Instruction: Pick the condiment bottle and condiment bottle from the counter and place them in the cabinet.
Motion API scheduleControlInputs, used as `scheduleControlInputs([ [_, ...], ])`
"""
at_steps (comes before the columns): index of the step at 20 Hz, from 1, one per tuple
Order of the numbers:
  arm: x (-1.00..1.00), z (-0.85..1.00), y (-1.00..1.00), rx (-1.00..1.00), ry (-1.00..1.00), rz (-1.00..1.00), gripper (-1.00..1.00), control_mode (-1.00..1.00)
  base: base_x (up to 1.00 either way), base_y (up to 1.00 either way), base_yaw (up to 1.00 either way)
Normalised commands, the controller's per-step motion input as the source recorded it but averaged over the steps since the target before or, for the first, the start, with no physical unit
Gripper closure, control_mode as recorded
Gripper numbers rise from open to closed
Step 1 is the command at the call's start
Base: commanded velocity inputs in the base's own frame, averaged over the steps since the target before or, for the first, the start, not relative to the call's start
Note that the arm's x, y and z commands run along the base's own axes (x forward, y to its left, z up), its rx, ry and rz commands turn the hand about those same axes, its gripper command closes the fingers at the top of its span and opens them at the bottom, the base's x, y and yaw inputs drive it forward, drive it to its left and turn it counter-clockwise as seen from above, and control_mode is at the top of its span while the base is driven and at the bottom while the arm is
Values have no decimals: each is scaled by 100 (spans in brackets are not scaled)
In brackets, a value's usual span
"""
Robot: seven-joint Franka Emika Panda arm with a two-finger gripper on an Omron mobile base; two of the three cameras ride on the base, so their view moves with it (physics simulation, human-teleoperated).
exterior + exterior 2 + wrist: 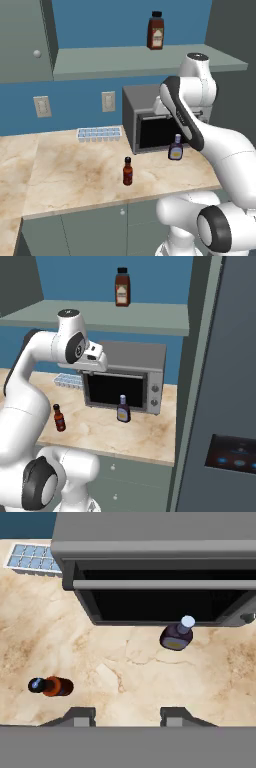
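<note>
A brown condiment bottle (155,31) (122,287) with a black cap stands upright on the open cabinet shelf (125,62) (100,313). On the counter, a dark condiment bottle with a white cap (175,148) (123,409) (177,635) stands just in front of the toaster oven. A small red-brown bottle with a black cap (128,171) (59,418) (51,686) stands further left. My gripper (127,717) hangs high above the counter between the two, open, with nothing between its fingers (80,716).
A grey toaster oven (145,120) (125,378) (160,567) sits at the back of the marble counter (75,170). An ice cube tray (98,133) (34,558) lies to its left. A tall dark fridge panel (225,406) bounds the right side.
</note>
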Motion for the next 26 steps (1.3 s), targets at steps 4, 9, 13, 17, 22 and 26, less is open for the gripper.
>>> scheduleControlInputs([
  [4, -3, -8, 0, 0, 0, 0, -100, -100, 0, 0, 0],
  [9, -24, -22, 0, 0, 0, 0, -100, -100, 0, 0, 0],
  [13, -38, -25, -7, 0, -2, 2, -100, -100, 0, 0, 0],
  [17, -40, -29, -1, -1, -2, 7, -100, -100, 0, 0, 0],
  [22, -32, -37, 6, 0, 0, 12, -100, -100, 0, 0, 0],
  [26, -16, -44, 26, 0, 0, 16, -100, -100, 0, 0, 0],
])
